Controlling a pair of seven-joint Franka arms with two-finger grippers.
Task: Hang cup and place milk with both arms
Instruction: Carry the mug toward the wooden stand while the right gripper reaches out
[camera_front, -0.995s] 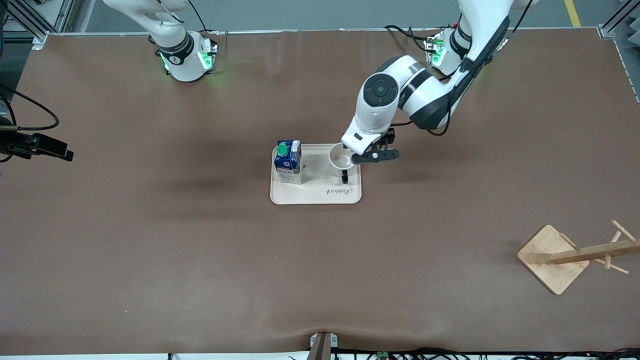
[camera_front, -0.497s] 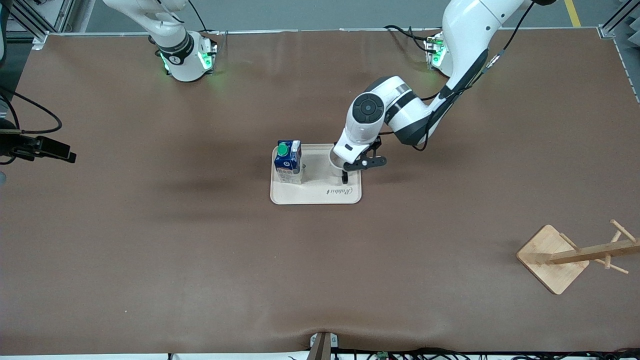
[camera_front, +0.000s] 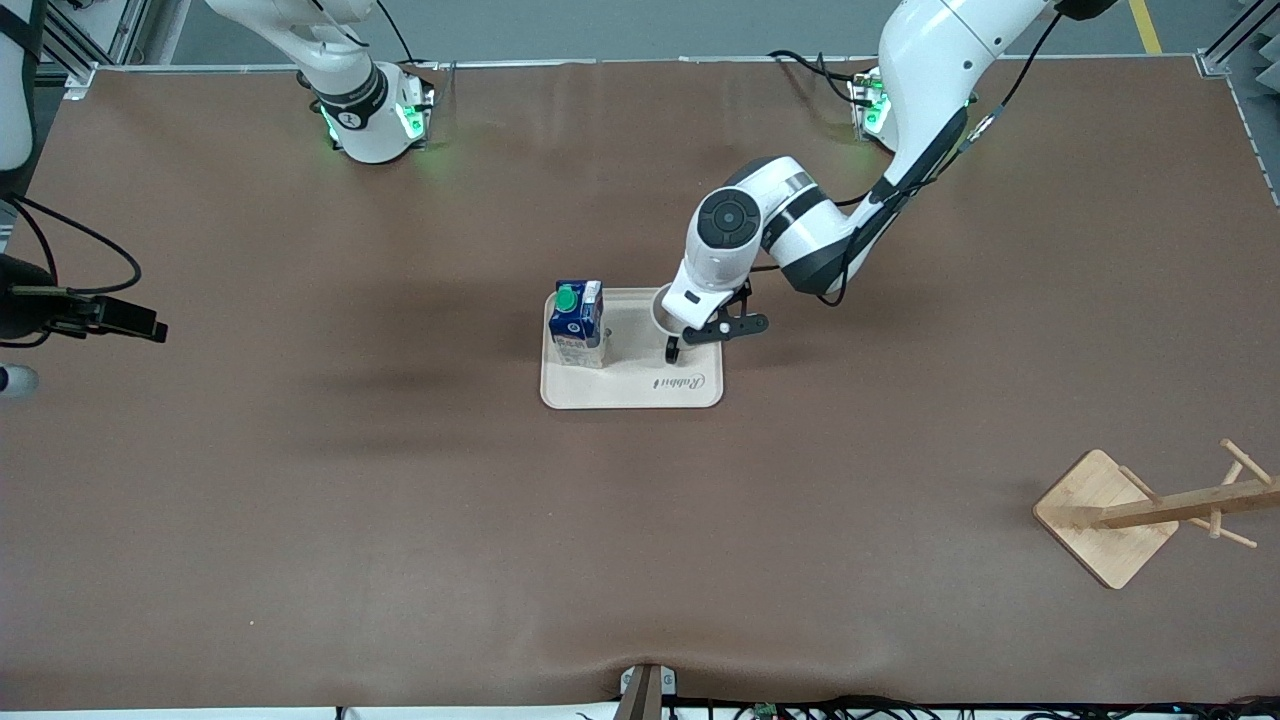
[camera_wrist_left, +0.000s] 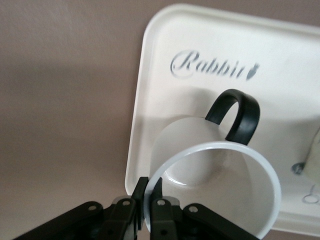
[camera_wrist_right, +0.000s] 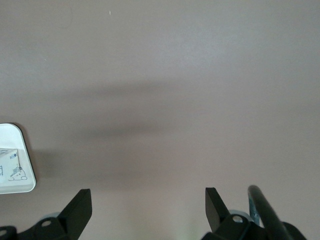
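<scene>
The left gripper (camera_wrist_left: 148, 200) sits low in the left wrist view, and its two fingers are pinched on the thin white rim of the cup (camera_wrist_left: 215, 185), one inside and one outside. In the front view, the same left gripper (camera_front: 690, 330) is a little above the middle of the frame, down at the cup (camera_front: 668, 318). The cup's black handle (camera_wrist_left: 236, 114) points toward the "Rabbit" writing (that is the edge of the tray nearest the front camera).

The cup stands on the white tray (camera_front: 632, 392), at the end nearer the left arm. The milk (camera_front: 577, 323) stands on the same tray at its other end, apart from the cup.

The wooden cup rack (camera_front: 1150, 512) waits at the lower right of the front view, well apart from the tray.

The right gripper (camera_wrist_right: 148, 209) is spread wide and holds nothing, at the middle left edge of the front view. That arm is coming lower.

So I think the job is only starting. The cup is gripped but not hung. The milk has not been picked up.
</scene>
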